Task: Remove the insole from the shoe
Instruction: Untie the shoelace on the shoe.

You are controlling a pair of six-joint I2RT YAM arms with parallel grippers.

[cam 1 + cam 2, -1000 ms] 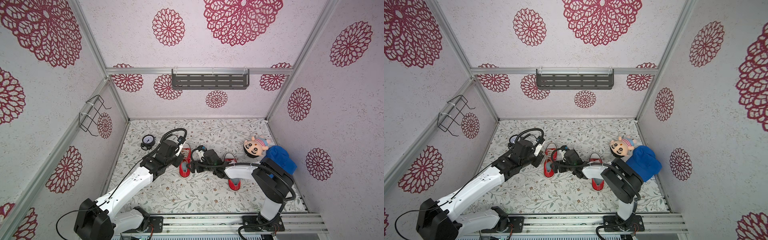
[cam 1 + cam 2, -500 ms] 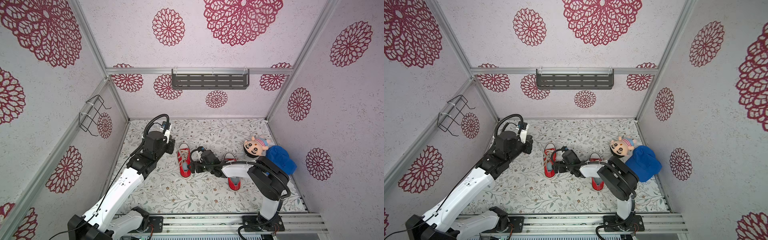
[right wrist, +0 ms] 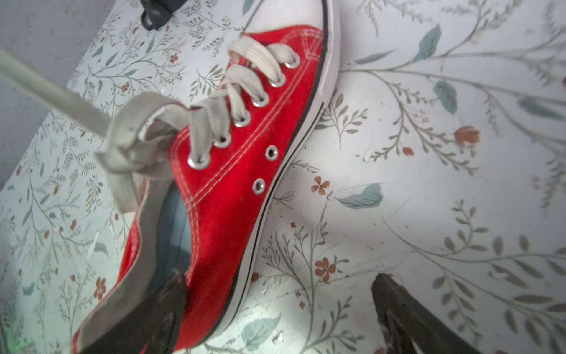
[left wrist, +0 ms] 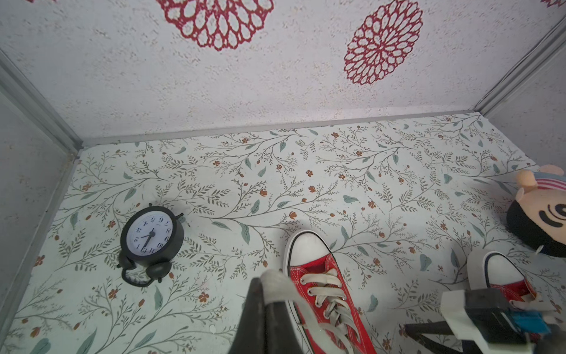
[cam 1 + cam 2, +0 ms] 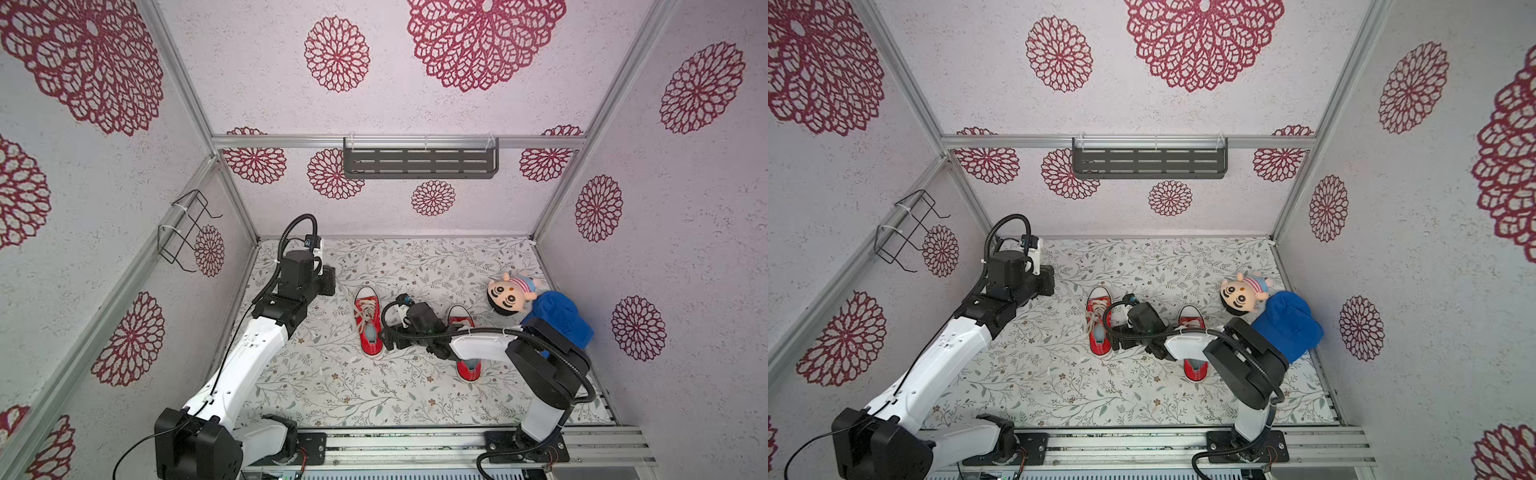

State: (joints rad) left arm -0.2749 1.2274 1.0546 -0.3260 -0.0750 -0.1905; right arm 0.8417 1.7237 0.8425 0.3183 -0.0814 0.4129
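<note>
Left gripper [image 4: 260, 291], clenched on the lace [image 4: 277, 286] (taut), is drawing back from the shoe [image 3: 245, 153]; right gripper [image 3: 278, 277], spread, is straddling its side.

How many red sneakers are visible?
2. One sneaker lies mid-floor, the right claw straddling its side wall; the second sneaker sits nearer the doll, partly under the right arm. None seems hidden.

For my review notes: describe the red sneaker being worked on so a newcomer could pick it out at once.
On the floral tabletop, find the plush doll by the side wall. The worked red sneaker is the one farther from the doll: its lace runs to the shut left end effector, whereas the other sneaker lies partly under the right arm.
</note>
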